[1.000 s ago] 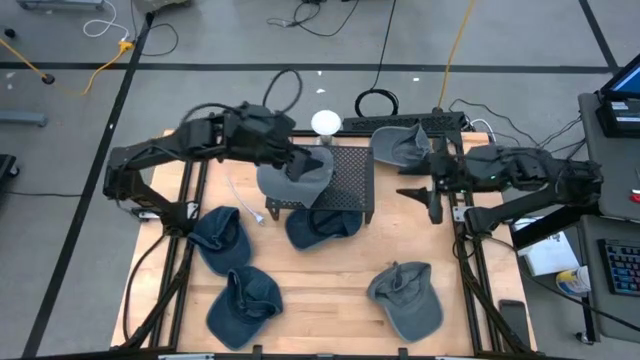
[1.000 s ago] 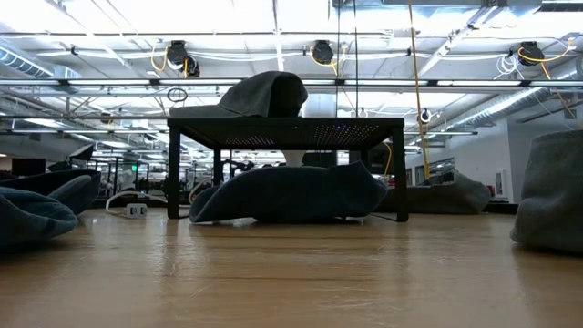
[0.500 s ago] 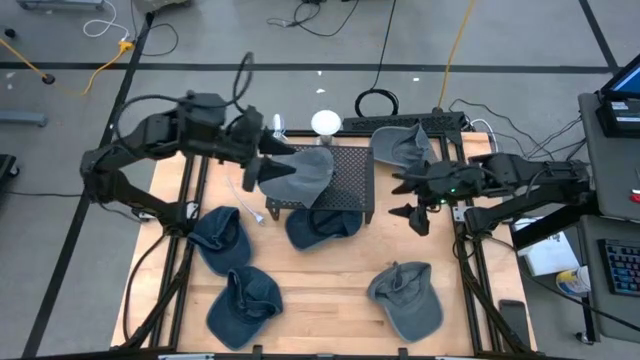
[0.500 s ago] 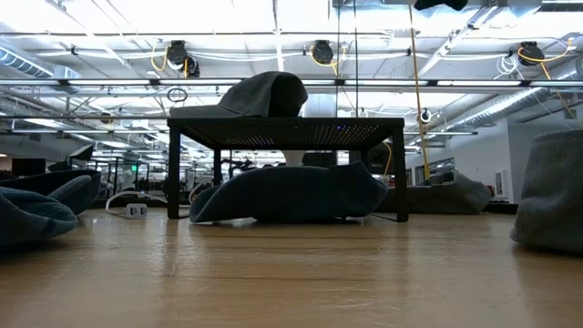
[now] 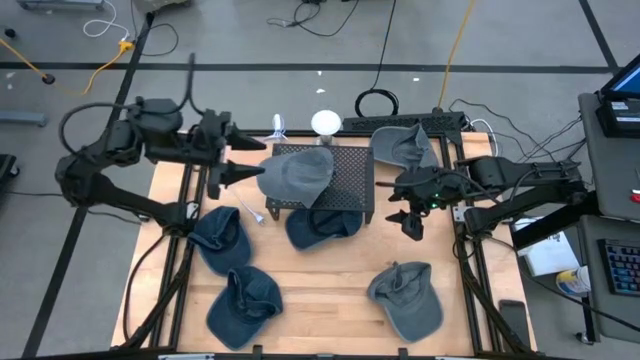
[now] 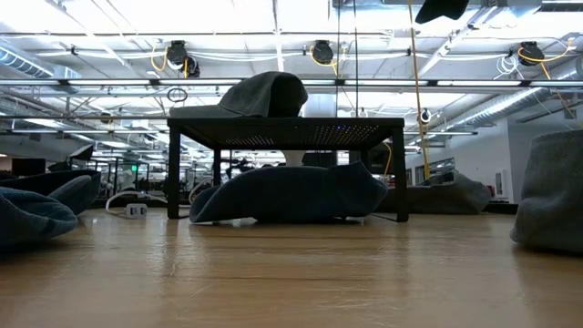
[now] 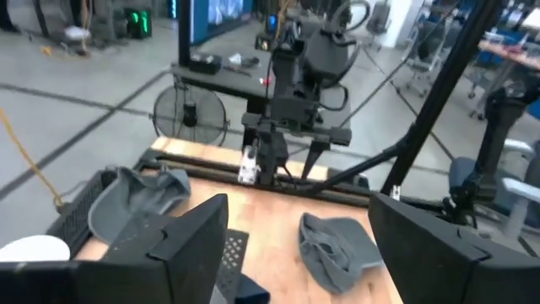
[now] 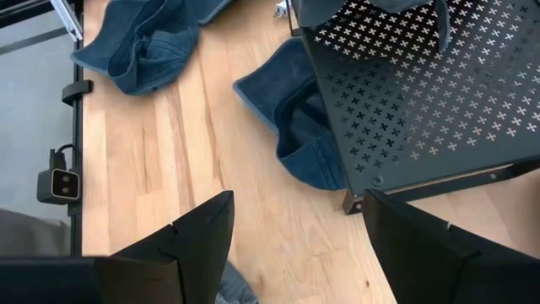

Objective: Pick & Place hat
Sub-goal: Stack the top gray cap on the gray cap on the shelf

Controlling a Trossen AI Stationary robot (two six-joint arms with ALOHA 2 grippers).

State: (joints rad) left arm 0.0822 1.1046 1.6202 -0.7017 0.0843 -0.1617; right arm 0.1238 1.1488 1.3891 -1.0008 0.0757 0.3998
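A grey hat (image 5: 297,174) sits crown-up on the left part of a black perforated stand (image 5: 350,180); in the low view the grey hat (image 6: 264,94) rests on the stand's top (image 6: 364,121). My left gripper (image 5: 236,160) hangs open just left of the grey hat, apart from it. My right gripper (image 5: 405,208) is open to the right of the stand, above the table. A blue hat (image 5: 320,226) lies on the table under the stand, and the right wrist view shows this blue hat (image 8: 295,118) beside the stand (image 8: 405,93).
Two more blue hats (image 5: 218,238) (image 5: 243,305) lie on the table's left half, and a grey hat (image 5: 407,298) lies near the right front. Another grey hat (image 5: 403,145) lies at the far right, beyond the stand. A white ball (image 5: 326,123) sits at the far edge.
My left gripper has come off the grey hat and drawn back toward the table's left edge; the hat stays on the stand. My right gripper has come down and moved a little toward the near edge.
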